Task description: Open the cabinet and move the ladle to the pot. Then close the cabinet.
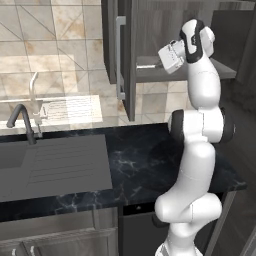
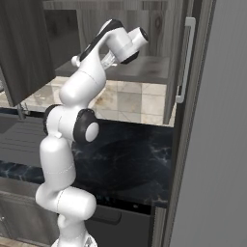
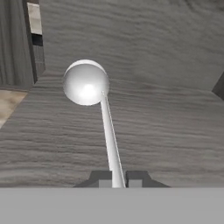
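Cabinet: the dark grey-brown wood-grain wall cabinet (image 1: 170, 30) is standing open above the counter, its two framed doors swung outward; the left door's long silver bar handle (image 1: 119, 57) is showing in the left base view and the right door's bar handle (image 2: 185, 60) in the right base view.
Shelf: the cabinet's grey wood-grain bottom board (image 2: 140, 70) is carrying the ladle; the same board is spreading out under the ladle in the hand view.
Ladle: the small shiny silver-white ladle (image 3: 94, 103) with a round ball-like bowl and a long thin straight handle is lying inside the cabinet, bowl pointing away from the hand, handle running back between the finger tips.
Gripper: the two-finger gripper (image 3: 117, 179) is reaching into the open cabinet, and its two small dark finger tips are sitting tight against either side of the ladle's thin handle, gripping it near the end.
Arm: the white arm with dark joints (image 1: 197, 125) is rising from in front of the counter and bending forward into the cabinet.
Counter: the black marbled countertop (image 1: 145, 160) is lying under the cabinet, with a dark grey sink with draining board (image 1: 55, 165) and a dark curved tap (image 1: 22, 122) to the left.
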Available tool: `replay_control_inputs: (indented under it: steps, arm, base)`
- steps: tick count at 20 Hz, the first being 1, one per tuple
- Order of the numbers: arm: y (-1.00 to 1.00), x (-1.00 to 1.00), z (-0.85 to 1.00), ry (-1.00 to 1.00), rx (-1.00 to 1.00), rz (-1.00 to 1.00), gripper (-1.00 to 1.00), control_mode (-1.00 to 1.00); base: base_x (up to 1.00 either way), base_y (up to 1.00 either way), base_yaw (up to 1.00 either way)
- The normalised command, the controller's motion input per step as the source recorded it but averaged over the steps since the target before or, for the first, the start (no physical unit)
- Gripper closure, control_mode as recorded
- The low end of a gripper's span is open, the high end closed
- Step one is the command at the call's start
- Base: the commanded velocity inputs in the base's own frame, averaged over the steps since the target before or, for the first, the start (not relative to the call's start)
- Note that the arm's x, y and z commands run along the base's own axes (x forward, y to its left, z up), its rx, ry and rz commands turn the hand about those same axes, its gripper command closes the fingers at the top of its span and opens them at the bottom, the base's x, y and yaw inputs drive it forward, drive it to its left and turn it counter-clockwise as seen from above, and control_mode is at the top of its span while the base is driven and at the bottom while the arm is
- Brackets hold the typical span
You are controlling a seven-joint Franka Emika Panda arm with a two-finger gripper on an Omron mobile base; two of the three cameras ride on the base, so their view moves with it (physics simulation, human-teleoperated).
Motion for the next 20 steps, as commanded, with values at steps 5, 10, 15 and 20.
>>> replay_control_inputs:
  steps: [5,10,15,20]
  arm:
    - [0.00,0.00,-0.74,0.00,0.00,0.00,1.00,-1.00]
    - [0.00,0.00,-0.73,0.00,0.00,0.00,1.00,-1.00]
    - [-0.02,-0.18,-0.17,0.00,0.03,-0.04,1.00,-1.00]
    - [-0.07,-0.66,0.06,0.00,0.12,-0.12,1.00,-1.00]
  base:
    - [0.00,0.00,0.00]
    - [0.00,0.00,0.00]
    - [0.00,0.00,0.00]
    - [0.00,0.00,0.00]
